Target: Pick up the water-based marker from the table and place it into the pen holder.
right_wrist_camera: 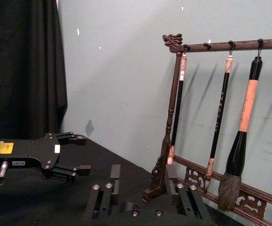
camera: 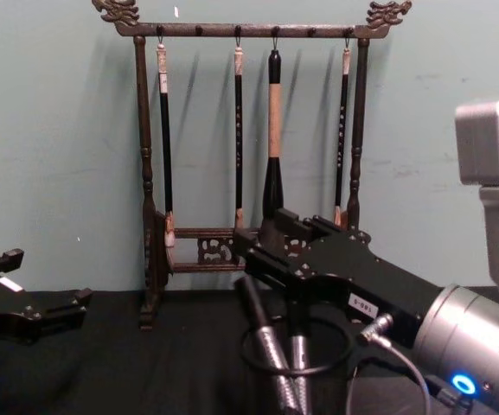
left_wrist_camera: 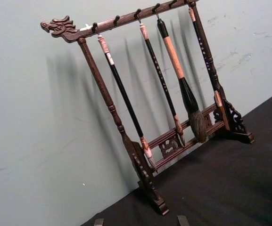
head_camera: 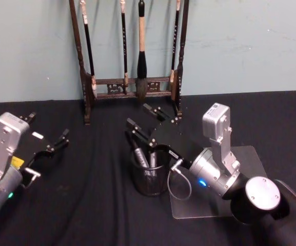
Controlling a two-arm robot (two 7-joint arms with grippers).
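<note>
The black mesh pen holder point(head_camera: 148, 186) stands mid-table; its rim point(camera: 247, 353) shows in the chest view. Inside it leans the water-based marker point(head_camera: 139, 154) point(camera: 265, 333), grey with a dark cap, beside another grey pen point(head_camera: 153, 159) point(camera: 297, 356). My right gripper point(head_camera: 150, 122) point(camera: 277, 238) point(right_wrist_camera: 145, 202) hovers just above the holder, open, with nothing between its fingers. Far to the left, low over the cloth, my left gripper point(head_camera: 46, 130) point(camera: 37, 281) point(right_wrist_camera: 72, 153) is open and holds nothing.
A tall dark wooden rack point(head_camera: 132, 87) point(left_wrist_camera: 150, 141) hung with calligraphy brushes stands against the back wall behind the holder. Under the right arm lies a clear plastic plate point(head_camera: 250, 159). A loop of cable point(head_camera: 181, 187) hangs beside the holder.
</note>
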